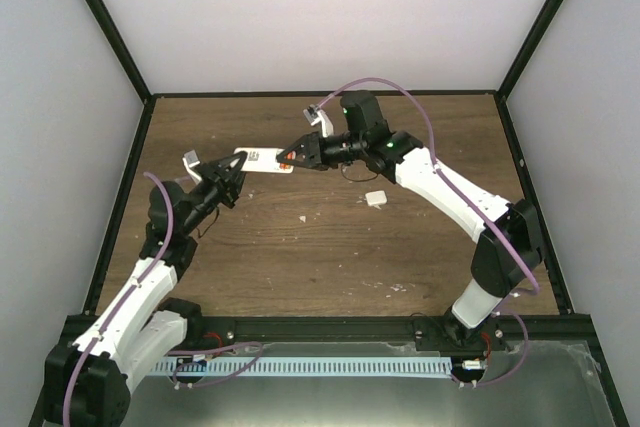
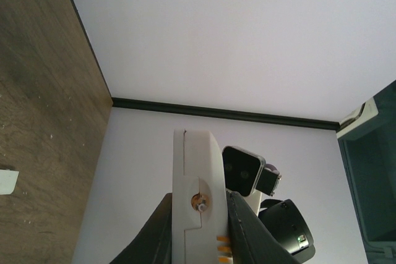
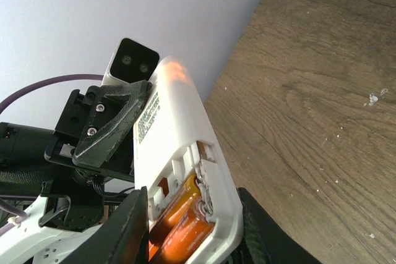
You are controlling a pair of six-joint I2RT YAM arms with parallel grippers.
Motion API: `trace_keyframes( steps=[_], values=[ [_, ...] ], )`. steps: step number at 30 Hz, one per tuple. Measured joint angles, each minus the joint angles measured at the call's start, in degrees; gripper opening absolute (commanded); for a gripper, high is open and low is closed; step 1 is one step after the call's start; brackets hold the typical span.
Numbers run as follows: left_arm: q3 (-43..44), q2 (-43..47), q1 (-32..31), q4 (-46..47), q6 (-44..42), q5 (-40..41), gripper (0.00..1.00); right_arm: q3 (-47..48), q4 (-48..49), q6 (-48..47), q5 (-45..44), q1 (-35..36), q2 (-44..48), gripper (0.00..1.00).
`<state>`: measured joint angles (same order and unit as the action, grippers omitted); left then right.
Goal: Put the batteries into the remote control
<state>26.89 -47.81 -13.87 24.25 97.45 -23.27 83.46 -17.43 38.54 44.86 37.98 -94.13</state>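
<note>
**Remote off the surface between both arms, batteries in open bay**

Remote control (image 1: 265,160) sits upper centre-left of the top view, lifted off the wood surface (image 1: 400,257), roughly level. Left end effector (image 1: 235,172) is clamped on its left end; the left wrist view shows the white body edge-on, pinched between both dark fingers. Right end effector (image 1: 295,157) is at the opposite end. In the right wrist view its fingers (image 3: 127,227) flank the open battery bay, one each side, very close; can't tell whether they're actually pressing. Batteries (image 3: 192,227), orange, lie side by side inside the bay, lower centre. Small white cover piece (image 1: 376,199) is flat on the surface, right of centre, well apart from the remote.
</note>
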Motion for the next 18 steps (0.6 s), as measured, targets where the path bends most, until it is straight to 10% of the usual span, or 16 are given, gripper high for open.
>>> trace_keyframes(
  steps=[18],
  values=[
    [-1.53, 0.24, -0.33, 3.93, -3.61, -0.35, 0.00, -4.26, -0.17, -2.95, -3.54, -4.98, 6.23, 0.63]
  ],
)
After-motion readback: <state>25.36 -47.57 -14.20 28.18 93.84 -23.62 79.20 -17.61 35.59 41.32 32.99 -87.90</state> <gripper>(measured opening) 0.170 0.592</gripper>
